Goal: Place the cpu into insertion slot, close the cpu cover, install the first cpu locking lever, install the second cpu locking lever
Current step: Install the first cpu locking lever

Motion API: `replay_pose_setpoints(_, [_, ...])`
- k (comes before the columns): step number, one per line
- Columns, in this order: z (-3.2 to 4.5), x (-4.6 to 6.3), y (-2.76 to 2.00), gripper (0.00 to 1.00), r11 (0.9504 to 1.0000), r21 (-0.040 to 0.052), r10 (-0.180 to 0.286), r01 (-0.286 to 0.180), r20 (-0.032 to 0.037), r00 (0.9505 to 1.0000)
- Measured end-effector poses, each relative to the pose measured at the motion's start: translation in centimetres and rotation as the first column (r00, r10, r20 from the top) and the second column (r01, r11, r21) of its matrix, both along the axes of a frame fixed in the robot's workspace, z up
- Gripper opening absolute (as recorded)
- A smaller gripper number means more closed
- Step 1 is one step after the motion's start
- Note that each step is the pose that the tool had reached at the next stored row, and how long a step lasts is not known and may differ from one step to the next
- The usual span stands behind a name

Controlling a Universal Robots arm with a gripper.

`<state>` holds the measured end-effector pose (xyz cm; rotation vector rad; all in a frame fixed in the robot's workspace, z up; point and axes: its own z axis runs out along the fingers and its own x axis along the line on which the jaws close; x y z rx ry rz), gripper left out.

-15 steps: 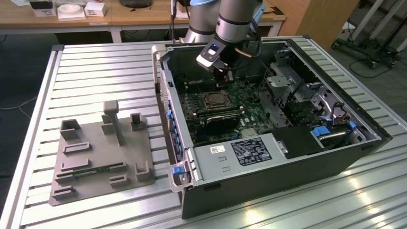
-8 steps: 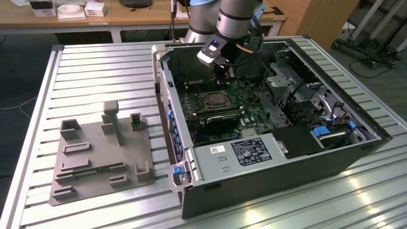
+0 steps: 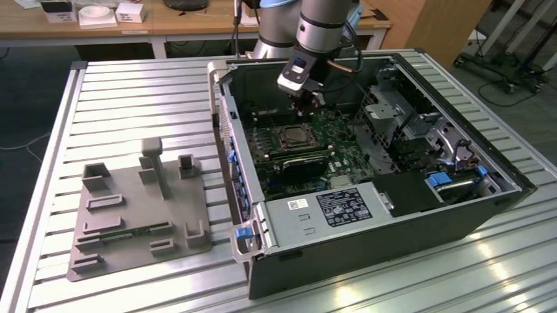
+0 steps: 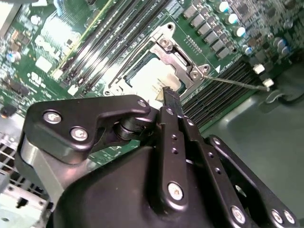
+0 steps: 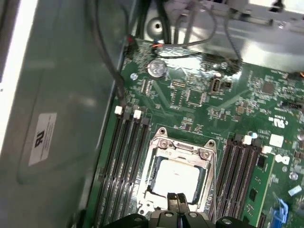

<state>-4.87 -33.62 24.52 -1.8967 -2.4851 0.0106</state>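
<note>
Fingers (image 4: pixel 170 99) clenched on nothing, tips at cpu cover (image 5: pixel 182 147) edge; cover lies flat over seated cpu (image 5: pixel 176 176).

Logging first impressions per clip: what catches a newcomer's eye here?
The gripper hangs close above the cpu, which sits in the insertion slot under the shut cpu cover, inside an open computer case. On the exterior view's left, a grey fixture plate lies on the slatted table.

A robotics lab or workshop: a robot arm (image 3: pixel 320 26) reaches into an open computer case (image 3: pixel 374 244) on a slatted metal table (image 3: pixel 139 98), with a wooden bench (image 3: pixel 205 23), boxes (image 3: pixel 96 14) and floor cables (image 3: pixel 509 88) behind.
</note>
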Motion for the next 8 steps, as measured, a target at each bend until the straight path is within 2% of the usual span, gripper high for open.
replay_pose_setpoints(4, [0.00, 0.00, 0.00, 0.10, 0.9982, 0.0004, 0.059, -0.059, 0.0001, 0.9982])
replay_pose_setpoints(8, [0.00, 0.00, 0.00, 0.10, 0.9937, 0.0011, 0.112, -0.112, 0.0001, 0.9937])
